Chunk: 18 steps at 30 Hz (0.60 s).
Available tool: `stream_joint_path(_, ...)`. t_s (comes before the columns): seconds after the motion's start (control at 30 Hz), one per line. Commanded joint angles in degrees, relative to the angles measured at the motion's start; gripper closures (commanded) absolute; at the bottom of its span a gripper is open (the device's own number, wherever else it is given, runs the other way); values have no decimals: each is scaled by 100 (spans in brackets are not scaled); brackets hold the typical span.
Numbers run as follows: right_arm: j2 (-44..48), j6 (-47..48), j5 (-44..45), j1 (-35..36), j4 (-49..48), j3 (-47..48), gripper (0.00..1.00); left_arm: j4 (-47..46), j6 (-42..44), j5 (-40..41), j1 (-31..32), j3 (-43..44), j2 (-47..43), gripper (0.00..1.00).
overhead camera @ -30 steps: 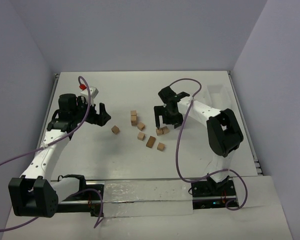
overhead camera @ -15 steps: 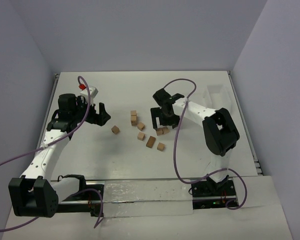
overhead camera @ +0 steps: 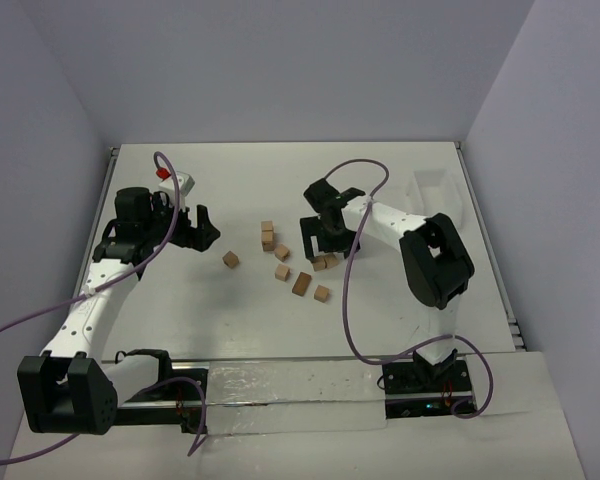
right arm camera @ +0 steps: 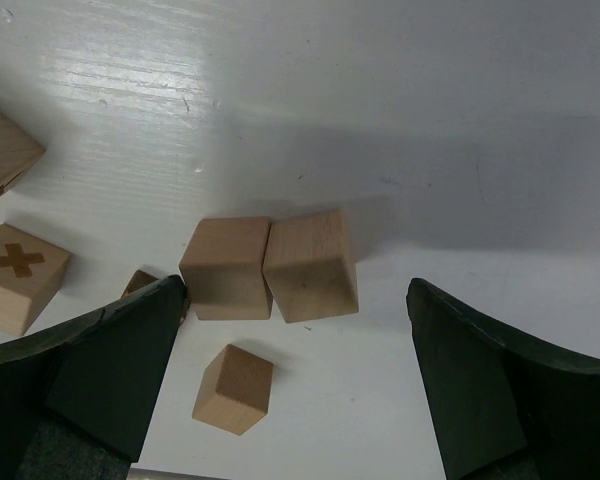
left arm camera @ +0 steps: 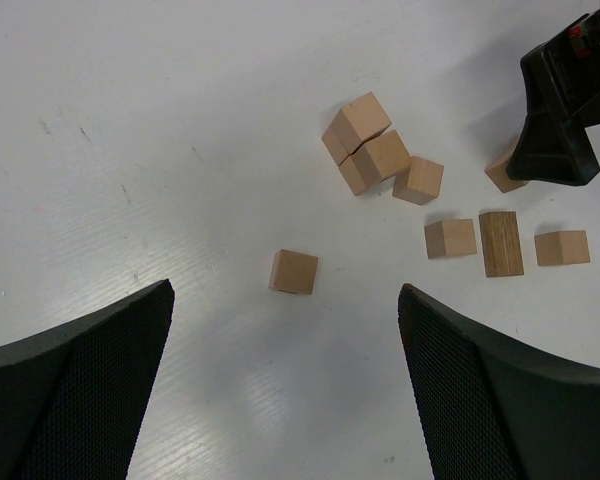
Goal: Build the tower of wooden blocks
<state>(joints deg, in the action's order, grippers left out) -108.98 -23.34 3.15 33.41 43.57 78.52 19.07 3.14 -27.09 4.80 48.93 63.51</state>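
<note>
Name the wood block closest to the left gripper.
The lone block sitting by itself just ahead of the left gripper; the other blocks lie bunched farther toward the right arm.

- White arm links with black joints and black bases.
- Purple cables run along both arms.
- Black mesh-textured fingers; a small red part, perhaps a connector.
</note>
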Motion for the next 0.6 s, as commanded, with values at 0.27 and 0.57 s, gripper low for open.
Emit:
stream_joint_path(0.27, -150, 137, -148, 29, -245, 141, 6, -246, -89, -174, -58, 7, 4, 1)
stream_joint_path(0.57, -189, 260, -284, 30, -266, 93, 32, -255, -85, -196, -75, 12, 30, 1)
